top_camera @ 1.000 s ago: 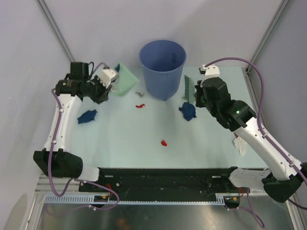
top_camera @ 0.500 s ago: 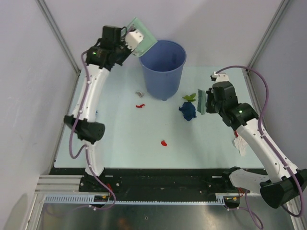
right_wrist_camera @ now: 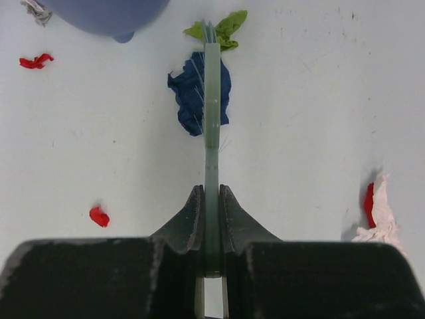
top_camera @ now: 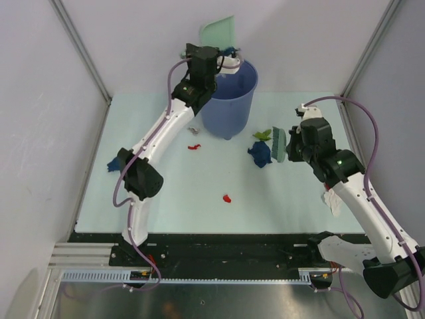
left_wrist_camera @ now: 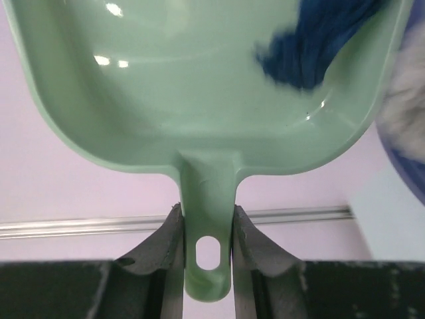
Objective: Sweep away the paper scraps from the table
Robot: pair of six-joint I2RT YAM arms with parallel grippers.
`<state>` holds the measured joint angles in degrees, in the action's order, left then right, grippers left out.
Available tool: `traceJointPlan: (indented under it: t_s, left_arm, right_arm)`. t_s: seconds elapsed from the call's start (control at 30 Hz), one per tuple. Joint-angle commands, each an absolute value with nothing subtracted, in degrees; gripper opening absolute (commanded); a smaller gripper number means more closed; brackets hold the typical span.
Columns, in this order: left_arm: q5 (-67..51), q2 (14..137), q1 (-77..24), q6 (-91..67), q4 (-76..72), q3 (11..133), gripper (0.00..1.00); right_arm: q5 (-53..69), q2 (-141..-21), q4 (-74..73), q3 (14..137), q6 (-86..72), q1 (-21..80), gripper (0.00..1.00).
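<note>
Over the table [top_camera: 172,186], the left gripper [left_wrist_camera: 206,214] clamped the dustpan [left_wrist_camera: 166,86] above the bucket [top_camera: 229,109], likely needing a steeper tilt, the right gripper [right_wrist_camera: 211,196] pinching a brush [right_wrist_camera: 212,100]

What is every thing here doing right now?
dustpan, lifted up by the bucket, blue scrap inside.
left claw, shut on the dustpan handle.
bucket, standing upright on the table.
brush, held on edge over the blue lump.
right claw, shut on the brush.
red scraps, lying loose on the table.
</note>
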<state>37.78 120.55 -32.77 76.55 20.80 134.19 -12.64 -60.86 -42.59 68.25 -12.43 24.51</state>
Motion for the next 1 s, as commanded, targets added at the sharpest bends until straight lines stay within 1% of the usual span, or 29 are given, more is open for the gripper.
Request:
traceJointPlan:
  t_s: [0.0,0.03,0.1,0.23,0.4,0.5,0.53,0.57,0.6,0.63,0.67,0.7,0.73,0.77,0.8,0.83,0.9,0.93,0.97]
  left_arm:
    - [41.05,117.52,-33.66,101.74,-6.36,123.82,0.00]
    - [39.30,115.77,-33.40,110.65,-17.64,119.66,0.00]
    - [37.89,114.96,-33.22,116.61,-23.62,113.32,0.00]
    - [38.85,117.07,-33.22,119.70,-25.57,115.83,0.00]
    - [40.16,117.16,-33.22,117.34,-25.84,119.17,0.00]
    - [41.83,114.28,-33.05,108.84,-23.05,120.67,0.00]
    - [42.18,112.95,-32.87,98.98,-14.59,121.54,0.00]
    - [42.19,111.63,-32.52,92.70,-8.15,122.86,0.00]
    - [40.53,108.84,-31.74,86.29,4.18,125.22,0.00]
    - [39.82,107.07,-31.21,76.39,8.05,124.81,0.00]
    - [39.21,104.96,-30.59,72.90,10.61,123.24,0.00]
    - [37.55,102.07,-29.63,70.16,13.07,116.96,0.00]
    - [36.57,96.65,-29.01,65.70,13.88,112.98,0.00]
    - [35.34,93.37,-28.39,63.48,14.76,109.20,0.00]
    - [34.38,90.82,-26.82,61.11,17.46,102.90,0.00]
    - [31.58,86.09,-25.68,55.95,19.32,100.40,0.00]
    - [27.79,82.37,-21.21,50.21,25.27,94.26,0.00]
    - [24.03,80.35,-19.53,45.05,26.70,92.30,0.00]
    - [22.43,76.76,-17.86,42.91,27.68,90.28,0.00]
  right_arm:
    - [-11.34,-58.36,-41.13,68.47,-13.45,24.70,0.00]
    - [-11.34,-57.84,-41.22,68.38,-13.36,24.70,0.00]
    - [-11.25,-57.48,-41.22,68.38,-13.36,24.78,0.00]
    - [-10.64,-56.52,-40.96,68.38,-13.45,24.79,0.00]
    - [-10.72,-56.86,-40.87,68.38,-12.75,24.87,0.00]
    - [-11.34,-58.26,-40.43,68.38,-9.95,25.14,0.00]
    - [-11.69,-58.71,-40.08,68.38,-8.71,25.22,0.00]
    - [-12.73,-59.41,-39.90,68.29,-7.40,25.49,0.00]
    - [-13.44,-60.72,-39.55,68.38,-5.64,26.36,0.00]
    - [-15.54,-61.52,-39.20,68.38,-2.32,27.32,0.00]
    - [-16.69,-62.05,-38.94,68.47,-0.37,28.55,0.00]
    - [-17.48,-62.49,-38.85,68.38,1.65,32.74,0.00]
    - [-18.53,-63.10,-38.59,68.47,5.85,35.22,0.00]
    - [-18.46,-63.19,-38.15,68.47,7.45,37.77,0.00]
    - [-18.02,-63.28,-36.40,68.47,8.25,40.58,0.00]
    - [-15.49,-63.19,-34.99,68.64,8.52,43.48,0.00]
    - [-9.52,-63.54,-30.09,69.60,5.73,44.38,0.00]
    - [-2.27,-63.89,-27.97,70.31,4.15,44.82,0.00]
    - [2.33,-65.20,-25.34,70.23,1.52,45.09,0.00]
